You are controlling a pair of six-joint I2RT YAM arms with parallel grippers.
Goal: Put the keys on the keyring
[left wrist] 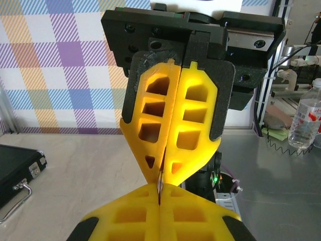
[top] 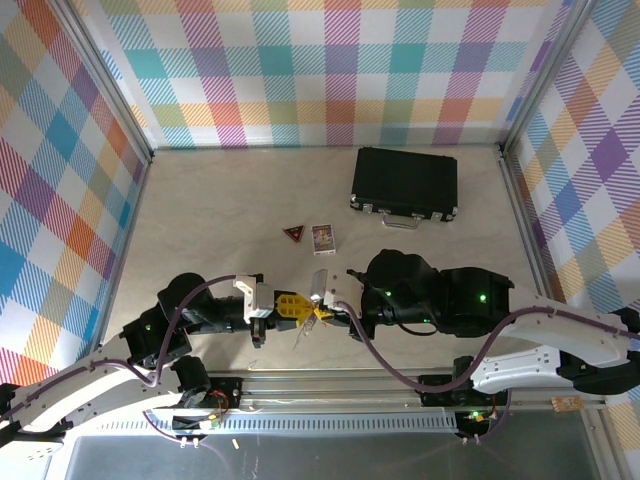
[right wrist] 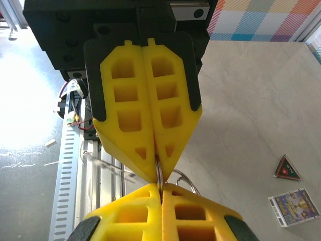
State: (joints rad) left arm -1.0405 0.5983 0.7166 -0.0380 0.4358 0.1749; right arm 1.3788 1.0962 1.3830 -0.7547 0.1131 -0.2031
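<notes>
Left gripper (left wrist: 159,190) and right gripper (right wrist: 161,190), both latticed yellow plastic, clench tip-to-tip on the thin silver wire keyring (right wrist: 159,174).

Keyring (right wrist: 160,172): thin silver wire loop, edge-on, up off the table at near centre, nipped between the tips of left gripper (top: 300,308) and right gripper (top: 326,310). Flat silver piece (top: 318,285) juts far side. Keys: cannot tell apart.

A: what's the room like?
B: pastel plaid walls (top: 340,70) on three sides, pale marbled tabletop (top: 220,200), bright even light, grey surface (left wrist: 281,175) just past the table's edge
</notes>
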